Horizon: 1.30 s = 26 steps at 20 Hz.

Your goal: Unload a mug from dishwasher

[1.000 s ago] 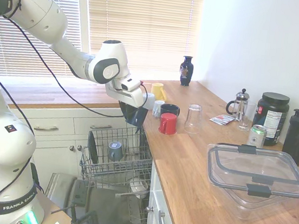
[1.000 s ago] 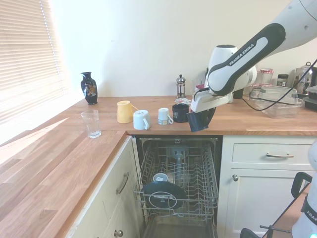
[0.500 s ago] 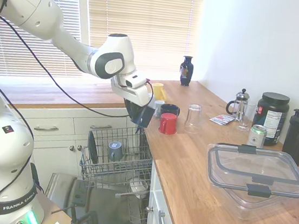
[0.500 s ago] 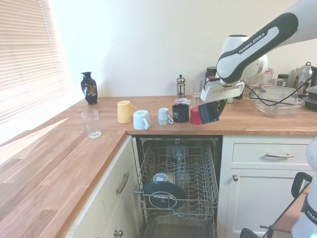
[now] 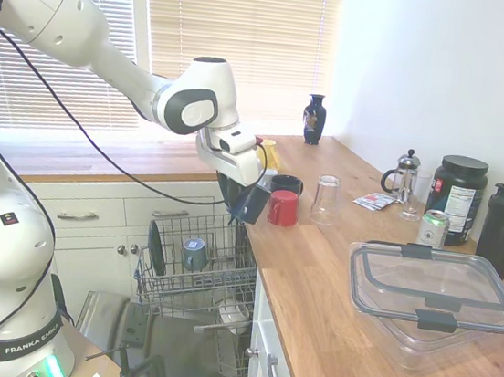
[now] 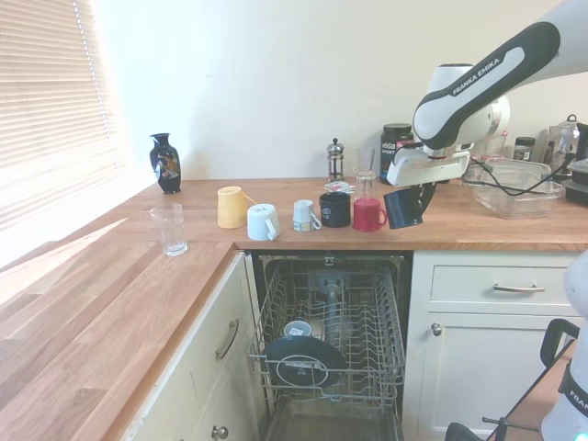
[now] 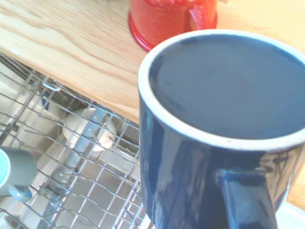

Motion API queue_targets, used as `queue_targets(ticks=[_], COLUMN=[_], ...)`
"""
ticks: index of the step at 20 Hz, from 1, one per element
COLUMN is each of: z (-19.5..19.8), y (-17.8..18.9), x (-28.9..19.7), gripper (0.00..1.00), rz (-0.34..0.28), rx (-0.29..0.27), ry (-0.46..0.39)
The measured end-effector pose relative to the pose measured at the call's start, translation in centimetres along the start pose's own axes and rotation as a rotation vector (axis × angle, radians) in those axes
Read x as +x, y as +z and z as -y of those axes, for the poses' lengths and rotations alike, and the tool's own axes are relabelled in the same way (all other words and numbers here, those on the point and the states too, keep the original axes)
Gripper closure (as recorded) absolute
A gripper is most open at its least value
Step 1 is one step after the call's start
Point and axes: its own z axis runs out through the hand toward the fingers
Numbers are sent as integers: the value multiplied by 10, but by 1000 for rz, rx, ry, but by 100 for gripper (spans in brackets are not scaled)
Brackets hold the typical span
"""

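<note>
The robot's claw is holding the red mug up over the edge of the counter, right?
Not quite. The claw is holding the dark navy mug over the counter edge. The red mug stands on the counter beside it, untouched. The second exterior view shows both clearly.

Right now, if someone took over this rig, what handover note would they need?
Gripper: jaws shut on the navy mug, held off the surface above the wooden counter edge, beside the red mug.
Dishwasher: door down, wire rack pulled out; a grey-blue mug and a dark plate remain in it.
Done: mug lifted out of the rack.
Left: set it on the counter and release.
</note>
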Motion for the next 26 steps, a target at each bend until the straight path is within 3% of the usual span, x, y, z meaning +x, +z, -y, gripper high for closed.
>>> queue_targets(ticks=[11, 26], z=[-35, -13], y=[21, 45], x=[34, 81], gripper=[100, 100], rz=[29, 38], rx=[-34, -59], ry=[36, -3])
